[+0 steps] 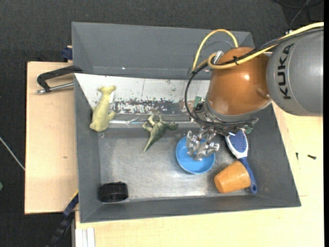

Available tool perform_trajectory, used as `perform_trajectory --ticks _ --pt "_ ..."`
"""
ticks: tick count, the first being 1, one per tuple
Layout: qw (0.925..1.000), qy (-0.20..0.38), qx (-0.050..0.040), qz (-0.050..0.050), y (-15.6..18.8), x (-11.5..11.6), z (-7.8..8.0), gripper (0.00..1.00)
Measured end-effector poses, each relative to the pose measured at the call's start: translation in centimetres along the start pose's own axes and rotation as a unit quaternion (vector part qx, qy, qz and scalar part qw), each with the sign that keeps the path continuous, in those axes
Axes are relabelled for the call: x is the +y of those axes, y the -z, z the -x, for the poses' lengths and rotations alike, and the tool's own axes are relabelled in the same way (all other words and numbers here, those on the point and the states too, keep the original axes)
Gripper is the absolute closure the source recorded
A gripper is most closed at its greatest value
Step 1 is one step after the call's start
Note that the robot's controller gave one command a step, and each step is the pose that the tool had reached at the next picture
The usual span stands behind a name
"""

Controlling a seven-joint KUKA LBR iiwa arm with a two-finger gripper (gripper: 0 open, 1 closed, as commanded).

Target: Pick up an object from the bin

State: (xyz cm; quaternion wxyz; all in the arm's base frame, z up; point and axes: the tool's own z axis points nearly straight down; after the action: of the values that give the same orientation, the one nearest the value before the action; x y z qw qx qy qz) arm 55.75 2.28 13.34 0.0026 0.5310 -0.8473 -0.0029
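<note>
Bin (133, 174): you see grey metal, its floor scuffed
Blue dish (184, 163): smooth plastic
Orange cup (232, 178): matt plastic, you'd say

The arm (300, 73) stretched in over the bin's (286, 161) right edge, orange-covered wrist (237, 84) pointing down, gripper (202, 147) hanging low right of centre.

You get bright light from above: the back wall of the bin (149, 89) glares white, its floor shines dully, the orange cover (236, 86) carries a soft highlight.
</note>
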Motion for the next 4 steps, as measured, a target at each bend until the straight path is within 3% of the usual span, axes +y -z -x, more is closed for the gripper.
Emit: perform_trajectory --ticks 1,2,3,4 --pt "1.0000 0.000 -0.0023 -0.005 0.5 -0.3 0.1 0.00" --pt "0.9988 0.048 -0.0025 -0.004 -6.0 -0.9 0.6 0.00" --pt "0.9988 0.049 -0.0040 -0.009 -5.6 -1.2 0.7 1.00" --pt "0.9997 0.021 -0.0047 -0.010 4.9 -0.4 0.1 1.00"
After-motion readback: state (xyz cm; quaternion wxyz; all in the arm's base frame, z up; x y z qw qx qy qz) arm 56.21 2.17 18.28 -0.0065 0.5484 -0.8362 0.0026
